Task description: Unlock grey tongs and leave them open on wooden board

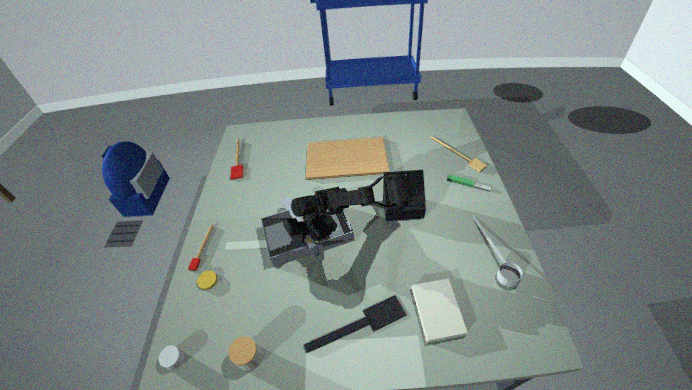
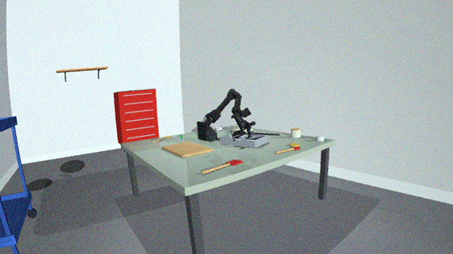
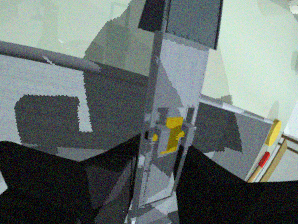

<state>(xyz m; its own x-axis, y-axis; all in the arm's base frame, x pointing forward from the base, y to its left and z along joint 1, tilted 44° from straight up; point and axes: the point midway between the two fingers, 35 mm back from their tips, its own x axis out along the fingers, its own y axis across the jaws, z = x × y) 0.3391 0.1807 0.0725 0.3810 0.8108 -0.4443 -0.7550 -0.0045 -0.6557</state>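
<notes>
The grey tongs (image 3: 182,65) run from top to bottom of the wrist view, across the roasting tin (image 1: 280,258) (image 2: 239,142). A yellow part shows near their middle, and a dark grey block at their upper end. My gripper (image 3: 160,140) has a black finger pressed close on each side of the tongs, near the yellow part; it is shut on them, low over the tin. In the top and exterior views the arm hides most of the tongs. Whether their tips point down is hard to tell. The wooden board (image 1: 347,157) (image 2: 187,149) lies flat, apart from the tin.
A red-headed spatula (image 1: 236,171) (image 2: 235,163) lies beside the board. Another (image 1: 194,264) lies near a yellow disc (image 1: 206,280) (image 3: 274,133). A black spatula (image 1: 385,313), a white block (image 1: 439,311) and an orange-topped jar (image 1: 243,350) (image 2: 295,133) are on the tin's other side from the board.
</notes>
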